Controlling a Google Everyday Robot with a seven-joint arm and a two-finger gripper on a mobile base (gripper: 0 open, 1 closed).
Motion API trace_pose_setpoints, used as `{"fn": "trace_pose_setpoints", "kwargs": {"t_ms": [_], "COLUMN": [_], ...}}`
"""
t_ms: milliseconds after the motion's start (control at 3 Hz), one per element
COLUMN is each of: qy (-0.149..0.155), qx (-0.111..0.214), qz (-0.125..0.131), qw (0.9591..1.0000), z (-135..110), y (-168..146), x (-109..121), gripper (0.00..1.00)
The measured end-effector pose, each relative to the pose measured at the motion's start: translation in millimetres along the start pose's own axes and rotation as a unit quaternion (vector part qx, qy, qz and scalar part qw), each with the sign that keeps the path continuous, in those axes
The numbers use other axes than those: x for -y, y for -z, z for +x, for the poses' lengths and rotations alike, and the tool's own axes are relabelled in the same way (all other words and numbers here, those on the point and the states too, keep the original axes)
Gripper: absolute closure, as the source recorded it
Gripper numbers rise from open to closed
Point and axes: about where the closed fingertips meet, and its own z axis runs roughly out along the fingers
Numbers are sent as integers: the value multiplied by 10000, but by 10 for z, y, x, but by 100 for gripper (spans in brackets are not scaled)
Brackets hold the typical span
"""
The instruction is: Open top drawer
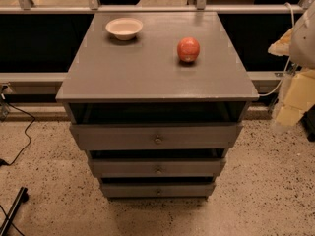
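A grey wooden cabinet [157, 68] stands in the middle of the camera view with three drawers stacked in its front. The top drawer [118, 137] is the widest, with a small round brass-coloured knob [158, 140] at the centre of its front. A dark gap shows between its front and the cabinet top. My gripper [291, 104] is a blurred pale yellow and white shape at the right edge, beside the cabinet's right side and well apart from the knob.
A white bowl [124, 27] and an orange-red ball [188, 49] sit on the cabinet top. Two narrower drawers [123, 168] lie below the top one. A railing and dark wall run behind. Black cables [19, 141] lie on the speckled floor at the left.
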Motion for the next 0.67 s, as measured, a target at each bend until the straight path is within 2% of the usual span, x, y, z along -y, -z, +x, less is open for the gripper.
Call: {"fn": "trace_pose_setpoints", "kwargs": {"t_ms": [333,667], "qy": [0,140], "qx": [-1,-229], "qz": [0,-162], "qw": [10000,9995], "z": [0,-28], "y": [0,-198], "x": [0,-43], "gripper": [0,0]}}
